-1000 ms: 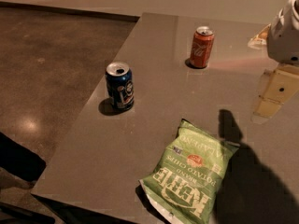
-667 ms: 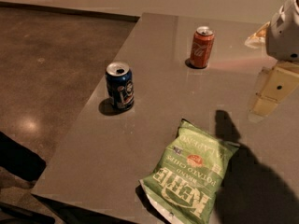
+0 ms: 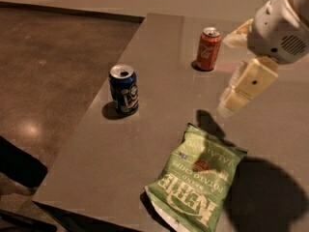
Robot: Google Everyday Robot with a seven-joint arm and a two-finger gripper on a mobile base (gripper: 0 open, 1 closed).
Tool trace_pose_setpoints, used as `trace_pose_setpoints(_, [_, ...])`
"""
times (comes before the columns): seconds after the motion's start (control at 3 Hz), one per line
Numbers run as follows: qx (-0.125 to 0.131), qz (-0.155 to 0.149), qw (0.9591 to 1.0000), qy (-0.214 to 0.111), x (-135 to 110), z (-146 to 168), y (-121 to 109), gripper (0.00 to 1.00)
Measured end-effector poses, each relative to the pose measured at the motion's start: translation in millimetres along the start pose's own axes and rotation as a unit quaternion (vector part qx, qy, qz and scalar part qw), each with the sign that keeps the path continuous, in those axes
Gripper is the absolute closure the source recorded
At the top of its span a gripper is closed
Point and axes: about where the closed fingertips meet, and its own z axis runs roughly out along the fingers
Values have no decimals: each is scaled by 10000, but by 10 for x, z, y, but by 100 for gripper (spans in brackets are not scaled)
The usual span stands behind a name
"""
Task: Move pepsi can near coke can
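The pepsi can (image 3: pixel 123 89), dark blue with a silver top, stands upright near the left edge of the grey table (image 3: pixel 164 129). The coke can (image 3: pixel 209 49), orange-red with pale script, stands upright further back, to the right of the pepsi can. My gripper (image 3: pixel 228 105) hangs above the table at the right, below the white arm housing (image 3: pixel 280 28). It is to the right of the pepsi can and in front of the coke can, touching neither. It holds nothing that I can see.
A green chip bag (image 3: pixel 198 182) lies flat at the front of the table, below the gripper's shadow. A pale finger of the gripper shows at the back right, partly hidden by the arm. The table's left edge drops to a dark floor (image 3: pixel 48 81).
The gripper and arm have moved left, toward the middle of the table, and their shadow has shifted with them. The cans and the bag have not moved.
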Motion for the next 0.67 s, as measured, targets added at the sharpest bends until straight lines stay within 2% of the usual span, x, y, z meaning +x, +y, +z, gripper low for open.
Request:
trace_pose_setpoints(0.33, [-105, 90, 9982, -583, -334, 231, 4, 0])
trace_pose_setpoints(0.67, [-133, 159, 9947, -1005, -682, 457, 6, 0])
